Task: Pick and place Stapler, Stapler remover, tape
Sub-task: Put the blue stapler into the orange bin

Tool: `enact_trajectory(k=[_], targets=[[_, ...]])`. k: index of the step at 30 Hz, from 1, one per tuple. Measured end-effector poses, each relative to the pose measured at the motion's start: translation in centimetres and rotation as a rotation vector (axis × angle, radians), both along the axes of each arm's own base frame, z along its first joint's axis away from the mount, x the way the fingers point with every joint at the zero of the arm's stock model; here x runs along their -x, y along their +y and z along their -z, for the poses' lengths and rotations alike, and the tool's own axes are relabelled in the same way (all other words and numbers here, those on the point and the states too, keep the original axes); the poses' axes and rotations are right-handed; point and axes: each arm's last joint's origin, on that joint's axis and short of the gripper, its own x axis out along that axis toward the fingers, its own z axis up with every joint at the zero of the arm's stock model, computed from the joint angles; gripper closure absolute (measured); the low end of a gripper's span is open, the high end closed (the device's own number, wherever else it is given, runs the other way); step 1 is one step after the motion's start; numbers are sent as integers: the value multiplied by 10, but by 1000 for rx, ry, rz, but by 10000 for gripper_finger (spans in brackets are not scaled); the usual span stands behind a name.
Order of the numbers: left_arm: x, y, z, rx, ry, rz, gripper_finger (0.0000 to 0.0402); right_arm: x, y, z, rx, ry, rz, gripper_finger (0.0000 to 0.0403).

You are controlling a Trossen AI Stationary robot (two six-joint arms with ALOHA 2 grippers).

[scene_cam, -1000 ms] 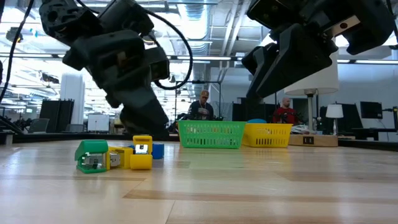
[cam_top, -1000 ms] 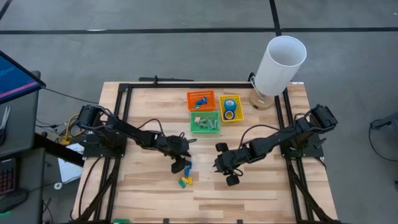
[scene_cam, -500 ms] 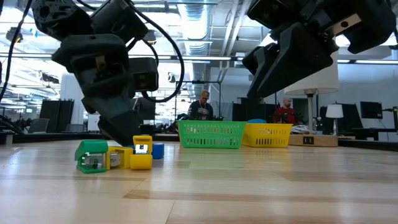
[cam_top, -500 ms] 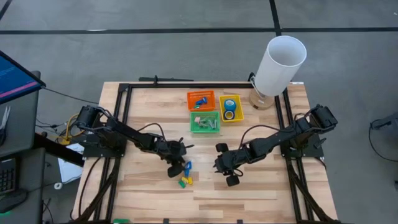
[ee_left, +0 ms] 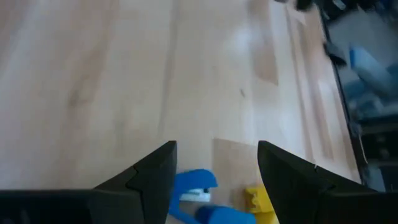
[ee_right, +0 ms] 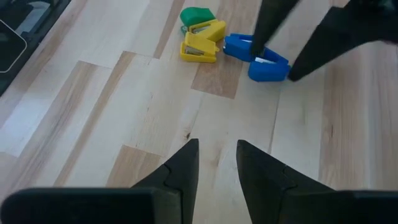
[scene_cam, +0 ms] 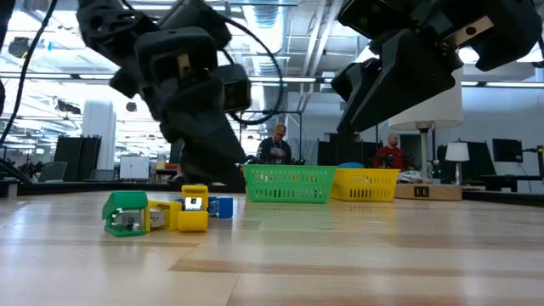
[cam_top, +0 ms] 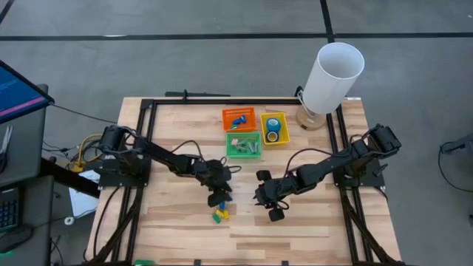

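Smooth pale wood table [cam_top: 310,222]; glossy plastic staplers [ee_right: 256,59]; matt black tools [ee_left: 214,180].

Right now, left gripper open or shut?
Open. The left gripper has its fingers spread either side of the blue stapler, which lies on the table.

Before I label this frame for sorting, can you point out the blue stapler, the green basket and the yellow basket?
blue stapler [ee_right: 256,57]: right wrist view, on its upper blue body.
green basket [scene_cam: 289,184]: low view, on its front mesh wall.
yellow basket [cam_top: 263,129]: high view, on its left rim.
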Motion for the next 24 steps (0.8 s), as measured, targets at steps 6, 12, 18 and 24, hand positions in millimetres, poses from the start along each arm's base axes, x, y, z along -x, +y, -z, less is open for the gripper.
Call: enact_trajectory(k=[6,12,18,24], targets=[[11,3,-28,-288,46,203,188,1,0,1,2,8,-3,302],[31,-8,-54,-813,-58,471,188,1,2,1,12,7,-19,302],[28,-22,-38,-1147,-116,819,188,2,4,1,12,4,-28,302],[17,-24,-6,-1261,-71,942,188,2,4,1,14,7,-27,302]])
